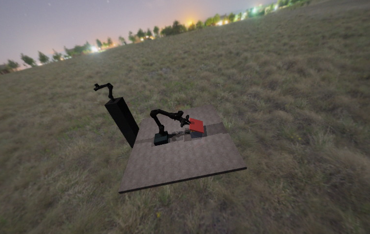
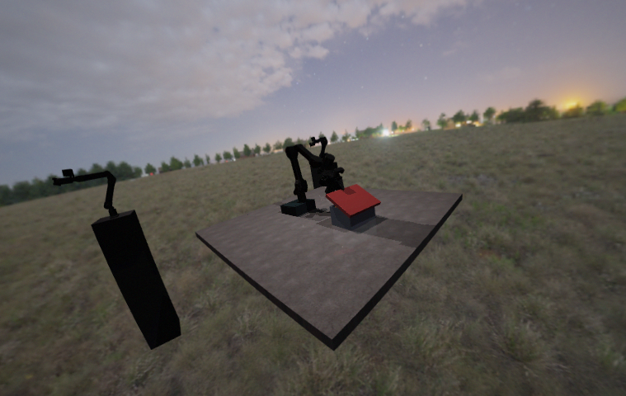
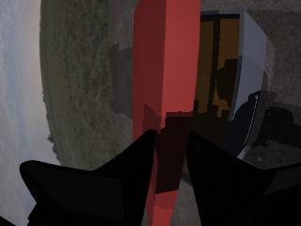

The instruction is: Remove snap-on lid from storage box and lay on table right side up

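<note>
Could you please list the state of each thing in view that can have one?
Tool: shut on the edge of the red lid.
Red lid: tilted, raised at the tool's side, partly off the storage box.
Storage box: upright on the table, opened on the raised side, its inside visible in the wrist view.
Table: bears the box and the arm's base.

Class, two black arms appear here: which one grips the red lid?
The arm mounted on the table; its jaws pinch the red lid. The other arm tops a black pillar, off the table.
</note>
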{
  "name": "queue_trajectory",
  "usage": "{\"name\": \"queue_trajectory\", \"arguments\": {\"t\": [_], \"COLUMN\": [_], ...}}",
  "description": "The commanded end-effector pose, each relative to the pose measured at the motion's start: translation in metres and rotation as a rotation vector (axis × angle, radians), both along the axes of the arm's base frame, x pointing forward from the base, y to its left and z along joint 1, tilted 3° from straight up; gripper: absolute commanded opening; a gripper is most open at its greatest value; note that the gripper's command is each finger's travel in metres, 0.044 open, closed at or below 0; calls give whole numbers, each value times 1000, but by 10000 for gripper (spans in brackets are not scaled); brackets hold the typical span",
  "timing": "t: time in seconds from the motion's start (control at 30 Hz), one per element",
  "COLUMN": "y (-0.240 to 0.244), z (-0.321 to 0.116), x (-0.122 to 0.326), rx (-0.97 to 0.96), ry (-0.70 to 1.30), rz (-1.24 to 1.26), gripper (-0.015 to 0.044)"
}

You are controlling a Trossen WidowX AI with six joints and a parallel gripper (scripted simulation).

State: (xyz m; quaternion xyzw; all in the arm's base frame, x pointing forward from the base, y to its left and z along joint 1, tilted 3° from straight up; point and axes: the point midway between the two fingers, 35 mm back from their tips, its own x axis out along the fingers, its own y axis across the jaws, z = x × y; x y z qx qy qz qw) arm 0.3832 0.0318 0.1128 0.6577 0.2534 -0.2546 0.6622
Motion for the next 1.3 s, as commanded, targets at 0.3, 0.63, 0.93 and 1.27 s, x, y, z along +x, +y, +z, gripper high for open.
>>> {"name": "queue_trajectory", "arguments": {"t": [0.3,0.63,0.93,1.27], "y": [1,1,1,1], "z": [19,32,44,57], "x": [14,26,31,31], "rx": [0,0,0,1], "ry": [-6,-7,-8,-8], "rz": [5,5,5,5], "gripper": [0,0,0,0]}}
